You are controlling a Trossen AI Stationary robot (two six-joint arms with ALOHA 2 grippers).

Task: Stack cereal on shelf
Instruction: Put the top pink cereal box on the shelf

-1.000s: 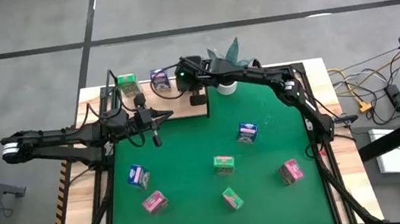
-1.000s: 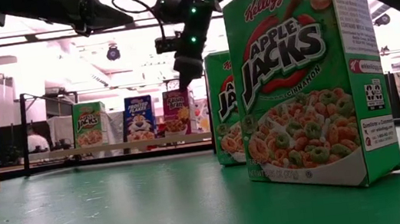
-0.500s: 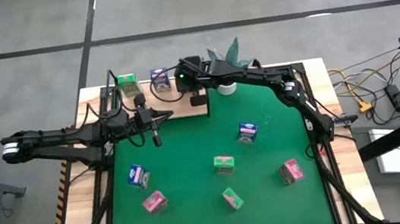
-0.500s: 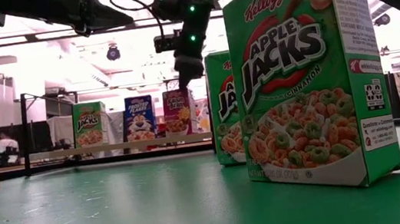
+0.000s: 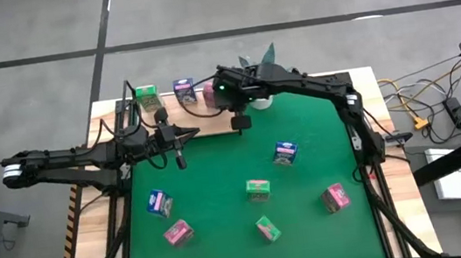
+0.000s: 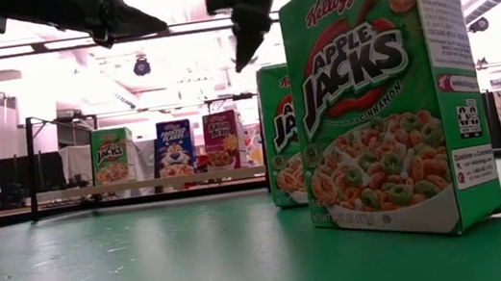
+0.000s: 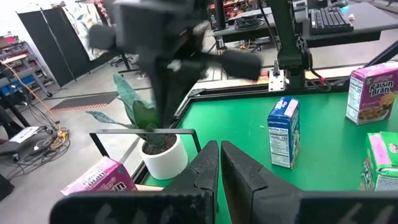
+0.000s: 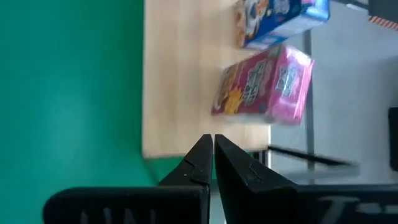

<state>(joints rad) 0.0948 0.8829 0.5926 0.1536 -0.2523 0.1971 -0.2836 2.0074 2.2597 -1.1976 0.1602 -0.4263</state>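
High view, change: right gripper (image 5: 240,124) has pulled back off the shelf (image 5: 178,120) and now hangs over green felt just beside the shelf's plant-side edge; a moment ago it stood over the pink carton (image 5: 208,96) at that end of the board.
Right fingers: closed on nothing, tips pressed together in the right wrist view.
Pink carton: left standing free on the shelf, last in a row with the blue-and-white carton (image 5: 183,90) and green carton (image 5: 146,95); nothing touches it.
Meaning for task: my reading, this placement is done; three cartons shelved, six on the desk (image 5: 222,200) still to fetch.
Loose cartons: all well apart from the shelf, scattered across the felt on the side away from the plant pot (image 5: 260,101); nearest to the shelf is a blue-and-white one (image 5: 284,151).
Orientation, shelved row: all three upright, long axis vertical; low view shows printed fronts facing out over the desk, away from the shelf's back posts.
Orientation, loose cartons: standing, each turned a different way relative to the shelf's long edge.
Left gripper (image 5: 180,135): waits over the shelf's desk-side edge, fingers closed, empty.
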